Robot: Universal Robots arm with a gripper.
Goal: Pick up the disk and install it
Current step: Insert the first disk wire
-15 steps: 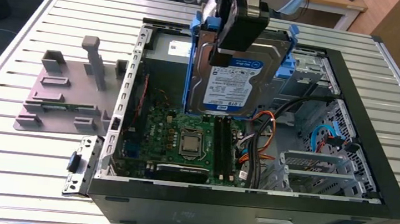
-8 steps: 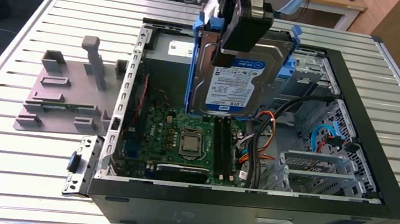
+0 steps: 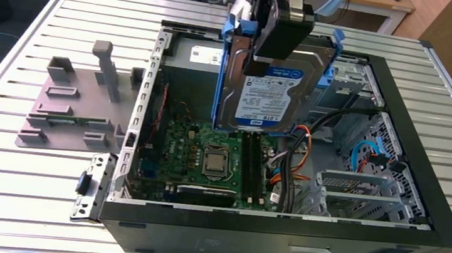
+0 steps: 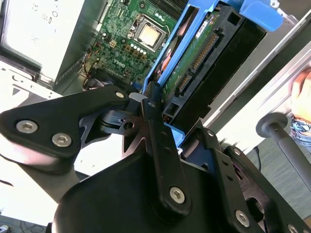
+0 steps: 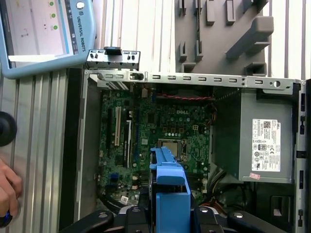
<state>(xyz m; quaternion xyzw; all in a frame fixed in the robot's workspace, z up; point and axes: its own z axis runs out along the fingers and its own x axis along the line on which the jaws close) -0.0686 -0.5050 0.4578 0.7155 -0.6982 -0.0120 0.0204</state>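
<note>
The disk [image 3: 264, 99] is a silver-grey hard drive with a white and blue label, framed by a blue bracket. It hangs upright over the open computer case [image 3: 281, 239], above the motherboard [image 3: 206, 156]. My gripper [image 3: 274, 48] comes down from above and is shut on the disk's upper part. In the second wrist view the black fingers [image 4: 156, 121] clamp the blue bracket, and the disk's [image 4: 194, 53] green circuit side and connector face the camera. In the first wrist view the bracket [image 5: 167, 187] sticks out from the gripper [image 5: 167, 216] over the motherboard [image 5: 160, 126].
A grey power supply box with a white sticker [image 3: 192, 66] fills the case's back corner. Cables and a metal drive cage [image 3: 362, 191] lie at the exterior view's right. A grey fixture plate [image 3: 77, 104] stands beside the case. A person's hand [image 5: 7, 191] and a pendant [image 5: 43, 34] are nearby.
</note>
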